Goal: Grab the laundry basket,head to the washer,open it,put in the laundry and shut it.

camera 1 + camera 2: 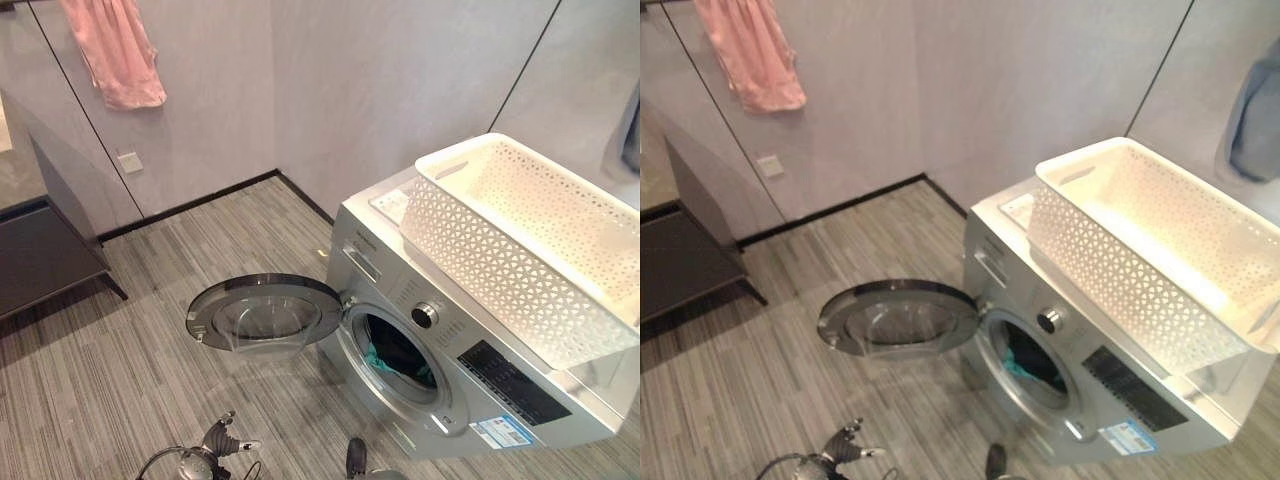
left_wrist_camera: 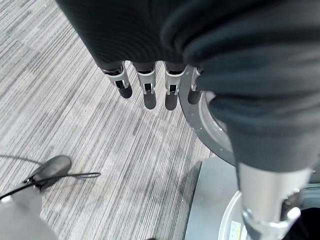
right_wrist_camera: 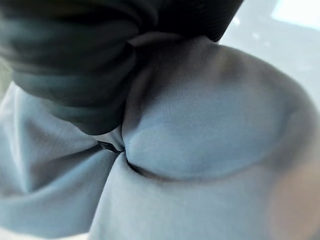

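Note:
The silver washer [image 1: 470, 385] stands at the right with its round door [image 1: 265, 315] swung wide open to the left. Dark and teal laundry [image 1: 392, 358] lies inside the drum. On top of the washer sits the white lattice laundry basket [image 1: 500, 270], and its inside looks bare. My left hand [image 2: 145, 85] hangs open over the floor beside the door's rim, also seen low in the eye views [image 1: 222, 440]. My right hand [image 3: 75, 50] is pressed into a blue-grey garment [image 3: 200, 125] that bunches at it. The same garment [image 1: 1252, 115] hangs above the basket's far right.
A pink garment [image 1: 115, 50] hangs on the grey wall at the upper left. A dark low cabinet [image 1: 40, 255] stands against the left wall, with a wall socket [image 1: 130, 162] beside it. Striped grey floor [image 1: 150, 350] spreads in front of the washer.

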Controlling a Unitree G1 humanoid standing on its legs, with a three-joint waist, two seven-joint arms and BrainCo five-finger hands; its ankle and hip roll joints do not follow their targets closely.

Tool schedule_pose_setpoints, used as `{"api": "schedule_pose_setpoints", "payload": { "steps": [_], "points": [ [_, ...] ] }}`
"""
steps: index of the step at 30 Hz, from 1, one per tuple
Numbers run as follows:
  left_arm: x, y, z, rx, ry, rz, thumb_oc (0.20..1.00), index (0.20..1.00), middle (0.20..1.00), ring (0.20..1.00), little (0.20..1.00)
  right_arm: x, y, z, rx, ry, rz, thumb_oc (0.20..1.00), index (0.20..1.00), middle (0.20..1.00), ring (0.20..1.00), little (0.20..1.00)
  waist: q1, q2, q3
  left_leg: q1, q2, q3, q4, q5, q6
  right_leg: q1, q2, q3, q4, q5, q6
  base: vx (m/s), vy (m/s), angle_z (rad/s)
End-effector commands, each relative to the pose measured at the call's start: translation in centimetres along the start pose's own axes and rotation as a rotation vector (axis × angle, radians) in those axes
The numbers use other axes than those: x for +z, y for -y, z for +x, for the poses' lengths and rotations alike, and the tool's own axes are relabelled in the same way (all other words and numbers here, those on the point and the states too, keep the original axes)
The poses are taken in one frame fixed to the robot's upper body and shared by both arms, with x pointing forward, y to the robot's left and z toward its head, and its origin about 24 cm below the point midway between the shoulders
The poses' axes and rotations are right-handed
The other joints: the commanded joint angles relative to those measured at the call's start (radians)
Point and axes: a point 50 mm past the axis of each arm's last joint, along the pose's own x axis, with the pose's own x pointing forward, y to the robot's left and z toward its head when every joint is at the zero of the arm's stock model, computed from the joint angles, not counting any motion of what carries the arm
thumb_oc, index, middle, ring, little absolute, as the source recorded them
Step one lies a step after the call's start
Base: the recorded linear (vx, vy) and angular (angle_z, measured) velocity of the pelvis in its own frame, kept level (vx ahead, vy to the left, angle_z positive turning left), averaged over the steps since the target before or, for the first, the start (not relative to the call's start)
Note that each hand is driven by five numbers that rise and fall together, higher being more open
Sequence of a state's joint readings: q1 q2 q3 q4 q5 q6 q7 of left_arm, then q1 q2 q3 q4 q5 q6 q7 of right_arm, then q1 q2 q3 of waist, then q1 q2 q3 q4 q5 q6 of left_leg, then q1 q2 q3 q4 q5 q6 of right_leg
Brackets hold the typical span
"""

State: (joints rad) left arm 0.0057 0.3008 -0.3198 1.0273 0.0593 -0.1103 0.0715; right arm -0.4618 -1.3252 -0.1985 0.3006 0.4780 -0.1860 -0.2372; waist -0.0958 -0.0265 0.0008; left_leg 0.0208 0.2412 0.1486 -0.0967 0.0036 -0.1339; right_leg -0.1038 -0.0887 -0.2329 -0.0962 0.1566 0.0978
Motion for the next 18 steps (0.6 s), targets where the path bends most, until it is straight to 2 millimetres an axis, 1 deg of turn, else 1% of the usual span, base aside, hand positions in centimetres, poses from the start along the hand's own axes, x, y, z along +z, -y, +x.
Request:
{"api": "schedule_pose_setpoints", "payload": {
  "steps": [1, 5, 6, 7, 10, 12, 14, 17, 18],
  "points": [
    [2.2, -2.3, 0.5, 0.083, 0.083, 0.084, 1.000, 1.000, 1.000, 1.000, 1.000, 3.8, 1.9, 0.6, -0.268, 0.224, -0.023, 0.200, 0.200, 0.200, 0.200, 0.200, 0.016, -0.073, -0.003, 0.049, 0.010, 0.020, 0.009, -0.023, -0.009, 0.059, -0.025, 0.077, 0.009, -0.126, 0.058, 0.01, 0.060, 0.01],
    [3.1, -2.1, 0.5, 0.088, 0.118, 0.098, 1.000, 1.000, 1.000, 1.000, 1.000, 5.0, 2.1, -0.7, -0.392, 0.309, -0.123, 0.200, 0.200, 0.200, 0.200, 0.200, 0.016, -0.061, -0.004, 0.054, -0.008, 0.013, 0.010, -0.035, 0.005, 0.062, -0.037, 0.080, 0.009, -0.120, 0.065, 0.00, 0.059, 0.01],
    [3.1, -2.1, 0.5, 0.088, 0.118, 0.100, 1.000, 1.000, 1.000, 1.000, 1.000, 5.0, 2.1, -0.8, -0.395, 0.308, -0.128, 0.200, 0.200, 0.200, 0.200, 0.200, 0.017, -0.062, -0.004, 0.054, -0.009, 0.013, 0.010, -0.036, 0.005, 0.062, -0.038, 0.079, 0.009, -0.120, 0.065, -0.01, 0.075, 0.01],
    [3.2, -2.1, 0.5, 0.088, 0.126, 0.114, 1.000, 1.000, 1.000, 1.000, 1.000, 5.3, 2.6, -1.4, -0.445, 0.333, -0.203, 0.200, 0.200, 0.200, 0.200, 0.200, 0.015, -0.057, -0.005, 0.056, -0.018, 0.011, 0.010, -0.041, 0.012, 0.062, -0.044, 0.082, 0.009, -0.117, 0.069, -0.02, 0.074, 0.02],
    [3.0, -2.0, 0.4, 0.087, 0.123, 0.125, 1.000, 1.000, 1.000, 1.000, 1.000, 5.4, 3.2, -2.0, -0.487, 0.340, -0.255, 0.200, 0.200, 0.200, 0.200, 0.200, 0.015, -0.058, -0.007, 0.059, -0.030, 0.012, 0.011, -0.047, 0.019, 0.060, -0.053, 0.085, 0.009, -0.110, 0.074, -0.02, 0.074, 0.02],
    [2.5, -1.8, 0.3, 0.087, 0.112, 0.121, 1.000, 1.000, 1.000, 1.000, 1.000, 5.1, 3.6, -3.0, -0.516, 0.337, -0.404, 0.200, 0.200, 0.200, 0.200, 0.200, 0.001, -0.050, -0.005, 0.068, -0.044, 0.018, 0.012, -0.057, 0.031, 0.056, -0.062, 0.094, 0.009, -0.101, 0.081, -0.02, 0.099, 0.00],
    [2.3, -1.8, 0.2, 0.085, 0.107, 0.130, 1.000, 1.000, 1.000, 1.000, 1.000, 4.8, 3.9, -3.5, -0.527, 0.327, -0.451, 0.200, 0.200, 0.200, 0.200, 0.200, 0.004, -0.053, -0.006, 0.071, -0.050, 0.020, 0.012, -0.061, 0.035, 0.055, -0.066, 0.098, 0.009, -0.098, 0.084, -0.02, 0.059, -0.04],
    [1.7, -1.8, 0.1, 0.091, 0.094, 0.129, 1.000, 1.000, 1.000, 1.000, 1.000, 4.0, 4.4, -4.7, -0.533, 0.296, -0.537, 0.200, 0.200, 0.200, 0.200, 0.200, -0.007, -0.051, -0.005, 0.081, -0.066, 0.031, 0.014, -0.070, 0.046, 0.049, -0.076, 0.111, 0.010, -0.089, 0.091, -0.03, 0.078, -0.21],
    [1.5, -1.9, 0.0, 0.093, 0.088, 0.127, 1.000, 1.000, 1.000, 1.000, 1.000, 3.7, 4.6, -5.1, -0.534, 0.284, -0.573, 0.200, 0.200, 0.200, 0.200, 0.200, -0.005, -0.053, -0.004, 0.084, -0.072, 0.036, 0.017, -0.075, 0.051, 0.047, -0.081, 0.117, 0.010, -0.084, 0.094, -0.05, 0.100, -0.15]
  ]
}}
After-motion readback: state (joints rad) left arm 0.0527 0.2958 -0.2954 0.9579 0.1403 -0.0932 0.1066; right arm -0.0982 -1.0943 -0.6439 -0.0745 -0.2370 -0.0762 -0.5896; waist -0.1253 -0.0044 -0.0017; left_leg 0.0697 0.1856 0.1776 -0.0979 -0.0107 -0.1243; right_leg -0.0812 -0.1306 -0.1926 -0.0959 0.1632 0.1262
